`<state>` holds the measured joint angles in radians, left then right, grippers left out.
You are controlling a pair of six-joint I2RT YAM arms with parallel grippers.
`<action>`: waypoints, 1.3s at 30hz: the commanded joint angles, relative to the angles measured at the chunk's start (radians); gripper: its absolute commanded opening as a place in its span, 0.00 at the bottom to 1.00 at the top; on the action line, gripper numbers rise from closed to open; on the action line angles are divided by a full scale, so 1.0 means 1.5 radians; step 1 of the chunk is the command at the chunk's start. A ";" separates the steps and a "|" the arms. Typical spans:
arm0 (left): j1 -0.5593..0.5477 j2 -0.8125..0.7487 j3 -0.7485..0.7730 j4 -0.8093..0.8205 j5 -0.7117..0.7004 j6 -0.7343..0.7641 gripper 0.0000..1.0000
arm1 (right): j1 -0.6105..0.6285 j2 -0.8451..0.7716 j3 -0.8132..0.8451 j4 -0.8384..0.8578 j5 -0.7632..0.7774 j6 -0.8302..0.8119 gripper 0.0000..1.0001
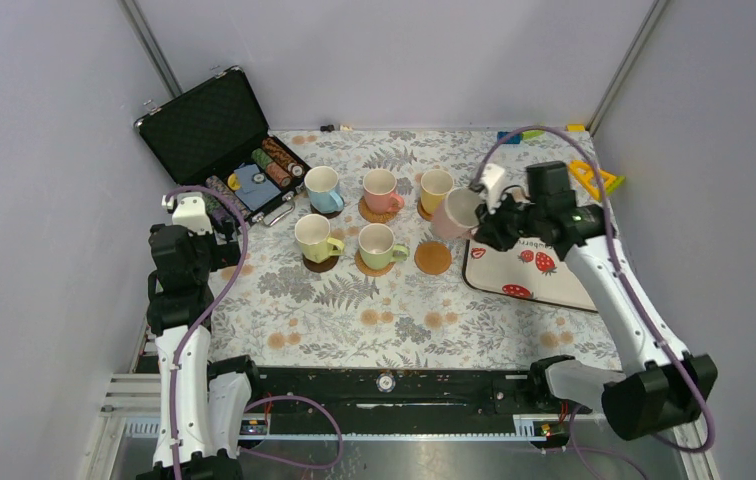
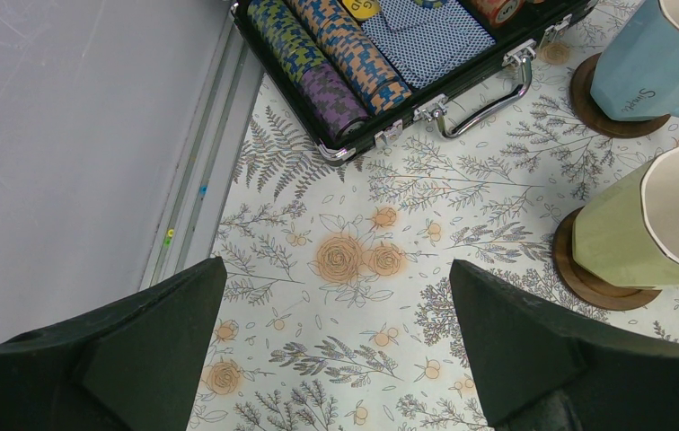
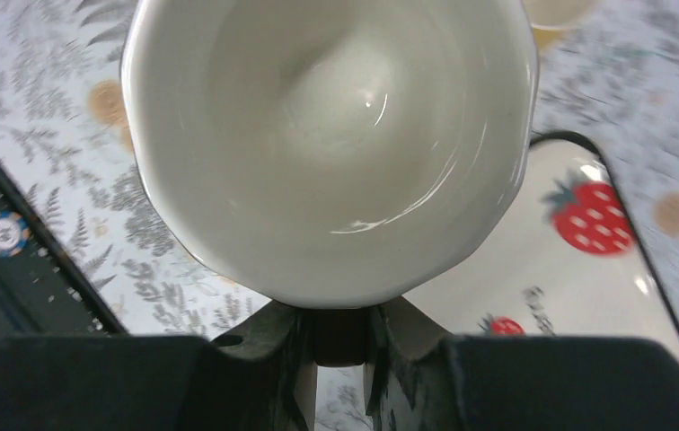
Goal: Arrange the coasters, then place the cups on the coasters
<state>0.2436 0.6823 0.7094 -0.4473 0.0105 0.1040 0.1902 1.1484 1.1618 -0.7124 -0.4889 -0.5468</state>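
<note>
Five cups stand on coasters: blue [image 1: 322,188], pink [image 1: 381,188] and yellow [image 1: 436,187] in the back row, pale green [image 1: 312,238] and green [image 1: 378,244] in front. One tan coaster [image 1: 433,258] lies bare to the right of the green cup. My right gripper [image 1: 482,222] is shut on the handle of a light pink cup [image 1: 457,213], held tilted above the table just behind that bare coaster. In the right wrist view the cup's white inside [image 3: 331,135] fills the frame above the gripper [image 3: 339,323]. My left gripper [image 2: 336,296] hangs open over bare cloth, left of the pale green cup [image 2: 650,224].
An open black poker-chip case [image 1: 224,140] sits at the back left, close to the blue cup [image 2: 655,54]. The cream strawberry-print tray [image 1: 529,270] lies at the right under my right arm. A yellow toy [image 1: 594,178] rests at the back right.
</note>
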 commanded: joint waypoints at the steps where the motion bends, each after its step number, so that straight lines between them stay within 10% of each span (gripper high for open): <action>1: 0.003 -0.006 -0.002 0.030 -0.004 0.003 0.99 | 0.092 0.054 0.004 0.043 -0.016 0.000 0.00; 39: 0.004 0.003 -0.003 0.035 -0.004 0.002 0.99 | 0.179 0.250 -0.055 0.163 0.210 0.077 0.00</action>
<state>0.2440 0.6937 0.7094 -0.4469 0.0101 0.1040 0.4408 1.5238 1.0634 -0.5488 -0.1761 -0.4469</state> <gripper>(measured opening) 0.985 0.241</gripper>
